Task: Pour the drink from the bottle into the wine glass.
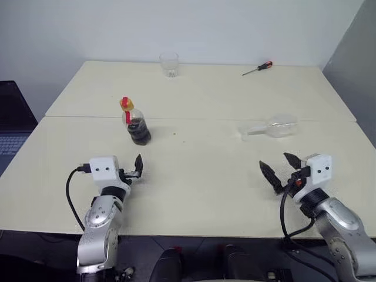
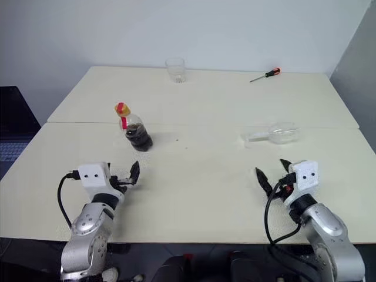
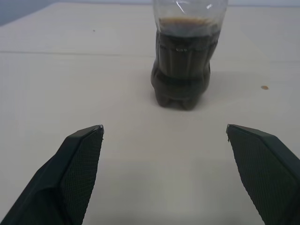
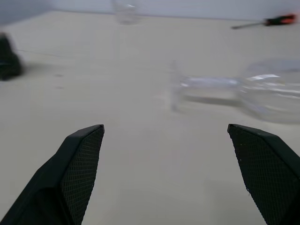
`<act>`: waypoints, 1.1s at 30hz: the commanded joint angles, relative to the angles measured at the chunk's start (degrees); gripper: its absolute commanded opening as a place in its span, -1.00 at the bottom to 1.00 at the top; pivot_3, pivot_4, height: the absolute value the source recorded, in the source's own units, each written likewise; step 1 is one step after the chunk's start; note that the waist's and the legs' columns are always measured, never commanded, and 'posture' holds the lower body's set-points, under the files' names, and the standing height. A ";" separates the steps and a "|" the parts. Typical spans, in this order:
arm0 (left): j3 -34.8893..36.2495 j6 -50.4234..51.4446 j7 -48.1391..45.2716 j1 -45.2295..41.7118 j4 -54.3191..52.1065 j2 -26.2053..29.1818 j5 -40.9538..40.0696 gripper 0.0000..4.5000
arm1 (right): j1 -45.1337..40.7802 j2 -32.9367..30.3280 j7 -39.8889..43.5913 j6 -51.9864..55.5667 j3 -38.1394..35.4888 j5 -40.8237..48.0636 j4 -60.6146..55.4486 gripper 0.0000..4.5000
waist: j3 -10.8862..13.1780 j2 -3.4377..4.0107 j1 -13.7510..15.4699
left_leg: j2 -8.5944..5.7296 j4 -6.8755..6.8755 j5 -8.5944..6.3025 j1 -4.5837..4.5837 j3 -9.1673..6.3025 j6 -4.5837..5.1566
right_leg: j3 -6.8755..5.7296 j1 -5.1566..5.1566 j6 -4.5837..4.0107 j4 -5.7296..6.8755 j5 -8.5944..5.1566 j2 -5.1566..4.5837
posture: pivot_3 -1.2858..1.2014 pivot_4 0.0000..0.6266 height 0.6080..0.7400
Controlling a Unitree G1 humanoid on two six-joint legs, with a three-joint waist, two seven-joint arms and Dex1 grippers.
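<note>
The bottle (image 1: pixel 136 124) stands upright left of the table's middle, with a yellow-and-red cap and the dark drink (image 3: pixel 184 70) filling its lower body. My left gripper (image 1: pixel 134 170) is open a short way in front of it, its fingers (image 3: pixel 79 159) spread wide and holding nothing. The wine glass (image 1: pixel 273 127) lies on its side to the right, foot toward the bottle, and looks empty. My right gripper (image 1: pixel 274 161) is open a little nearer than the glass and apart from it. In the right wrist view the lying glass (image 4: pixel 262 89) is ahead of the gripper.
A short clear tumbler (image 1: pixel 169 64) stands at the far edge of the table (image 1: pixel 200 176). A screwdriver (image 1: pixel 257 68) with a red handle lies at the far right. A laptop (image 1: pixel 12 126) sits off the table's left side. A seam runs across the tabletop behind the bottle.
</note>
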 commanded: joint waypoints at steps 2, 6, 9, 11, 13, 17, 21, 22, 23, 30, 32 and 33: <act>1.58 -3.35 -1.14 -4.42 3.83 2.41 0.54 0.98 | -3.10 -4.74 7.85 1.61 0.58 8.21 -5.33 1.00 | 0.01 -0.02 0.02 | -0.01 0.01 0.00 -0.01 0.00 0.00 | -0.02 0.00 -0.01 0.00 0.01 0.02 | 0.03 -0.52 1.00; 1.22 -5.56 -2.60 -8.14 8.09 3.99 0.87 0.98 | -6.07 -7.95 10.90 2.25 1.61 10.89 -4.90 1.00 | 0.06 -0.12 0.06 | -0.04 0.04 0.00 -0.02 -0.01 0.00 | -0.06 0.02 -0.03 -0.01 0.02 0.08 | 0.03 -0.52 1.00; 0.96 -7.18 -3.50 -9.86 11.27 4.71 1.19 0.98 | -8.71 -8.36 11.21 2.85 2.72 11.98 -3.92 1.00 | 0.08 -0.16 0.10 | -0.04 0.04 0.00 -0.01 -0.01 0.00 | -0.03 0.03 -0.11 -0.01 0.08 0.06 | 0.03 -0.52 1.00; 0.66 -8.46 -4.53 -11.40 13.82 5.20 1.42 0.98 | -10.94 -7.82 10.79 3.00 4.28 11.55 -2.43 1.00 | 0.11 -0.21 0.09 | -0.04 0.04 0.00 -0.01 -0.02 0.00 | -0.03 0.02 -0.12 -0.01 0.08 0.04 | 0.03 -0.52 1.00; 0.11 -9.71 -5.57 -13.43 16.54 5.67 1.72 0.98 | -12.83 -6.91 9.95 2.36 6.07 10.03 -0.55 1.00 | 0.15 -0.27 0.09 | -0.02 0.04 0.00 -0.01 -0.03 0.00 | -0.06 0.02 -0.13 -0.01 0.09 0.03 | 0.03 -0.52 1.00; 0.30 -11.60 -6.53 -16.75 20.36 6.09 1.55 0.98 | -14.59 -5.10 8.18 2.51 7.01 9.85 1.00 1.00 | 0.18 -0.32 0.12 | -0.02 0.05 0.00 -0.04 -0.04 0.00 | -0.09 0.01 -0.14 0.01 0.09 0.01 | 0.03 -0.52 1.00; 0.17 -13.25 -8.00 -20.34 24.81 6.72 1.36 0.98 | -16.80 -3.20 6.04 3.56 7.64 10.41 1.78 1.00 | 0.19 -0.33 0.10 | -0.04 0.06 0.00 -0.04 -0.10 -0.01 | -0.03 -0.02 -0.12 0.02 0.11 -0.06 | 0.03 -0.52 1.00; -0.02 -13.69 -8.59 -21.27 25.96 6.77 1.23 0.98 | -17.36 -2.85 5.74 3.70 7.90 10.29 1.99 1.00 | 0.19 -0.33 0.10 | -0.04 0.07 0.01 -0.04 -0.11 -0.01 | -0.04 -0.03 -0.11 0.02 0.12 -0.06 | 0.03 -0.52 1.00; -0.12 -14.04 -9.00 -21.87 26.73 6.78 1.15 0.98 | -17.69 -2.66 5.57 3.79 8.06 10.20 2.13 1.00 | 0.19 -0.34 0.09 | -0.04 0.08 0.01 -0.04 -0.11 -0.01 | -0.06 -0.02 -0.11 0.03 0.12 -0.06 | 0.03 -0.52 1.00; -1.21 -16.81 -11.41 -26.92 33.32 6.13 1.22 0.98 | -21.74 -0.09 3.46 4.34 9.46 9.39 4.21 1.00 | 0.19 -0.34 0.07 | -0.03 0.06 0.01 -0.05 -0.12 -0.01 | -0.05 -0.06 -0.11 0.04 0.12 -0.05 | 0.03 -0.52 1.00; -1.49 -17.45 -11.91 -27.89 35.06 6.13 1.20 0.98 | -22.19 0.21 3.12 4.60 9.53 9.36 4.29 1.00 | 0.19 -0.34 0.07 | -0.04 0.06 0.01 -0.06 -0.12 -0.01 | -0.05 -0.07 -0.11 0.04 0.12 -0.06 | 0.03 -0.52 1.00; -1.58 -17.77 -12.08 -28.28 35.82 6.16 1.19 0.98 | -22.36 0.32 3.00 4.69 9.58 9.35 4.36 1.00 | 0.19 -0.34 0.06 | -0.04 0.06 0.01 -0.06 -0.12 -0.01 | -0.04 -0.07 -0.11 0.04 0.12 -0.06 | 0.03 -0.52 1.00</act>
